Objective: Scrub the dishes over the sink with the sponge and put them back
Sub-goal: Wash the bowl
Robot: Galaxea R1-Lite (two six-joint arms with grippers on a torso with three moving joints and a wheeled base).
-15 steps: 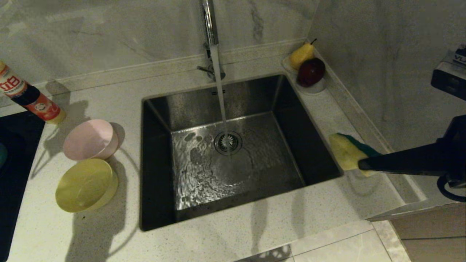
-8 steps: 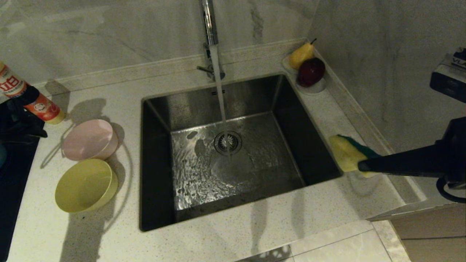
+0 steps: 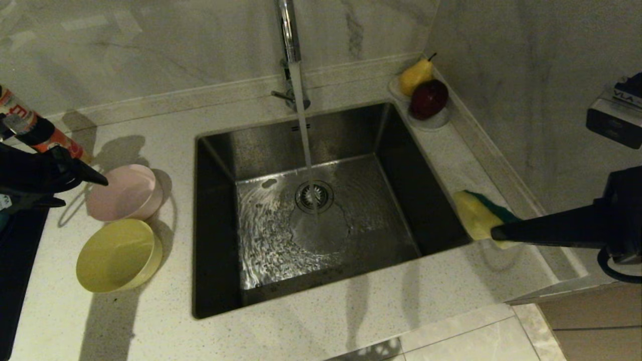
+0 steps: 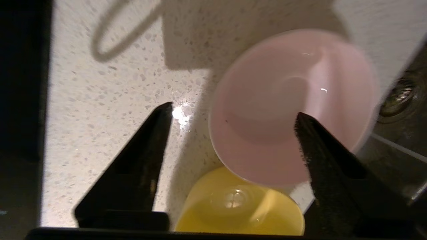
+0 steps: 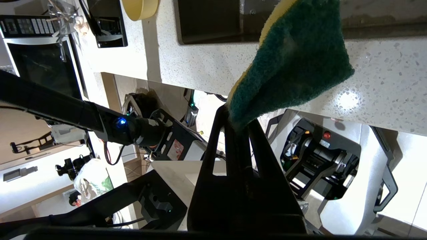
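Left gripper (image 4: 233,115), fingers apart, hovers above the pale pink round plastic bowl (image 3: 124,193) left of the steel sink (image 3: 215,240). Straddle one rim wall, then close. Right gripper (image 5: 238,125) clamps the green-and-yellow sponge (image 5: 293,66).

A: What colours are the bowls?
B: One pink bowl (image 3: 124,193), one yellow bowl (image 3: 119,255). The counter (image 3: 351,321) under them is off-white, speckled with fine dark flecks.
A: And the sponge?
B: The sponge (image 3: 480,216) is yellow on one face, dark green on the other. Both tools, left tool (image 4: 233,116) and right tool (image 3: 494,232), are black.
A: The sink?
B: The sink (image 3: 220,210) is brushed grey steel, the tap (image 3: 288,30) shiny chrome. The wall (image 3: 150,45) is pale marble with faint grey veins.
A: Any fruit?
B: A yellow pear (image 3: 415,75) and a dark red apple (image 3: 428,99). There's a bottle (image 3: 30,128) with a red and white label.
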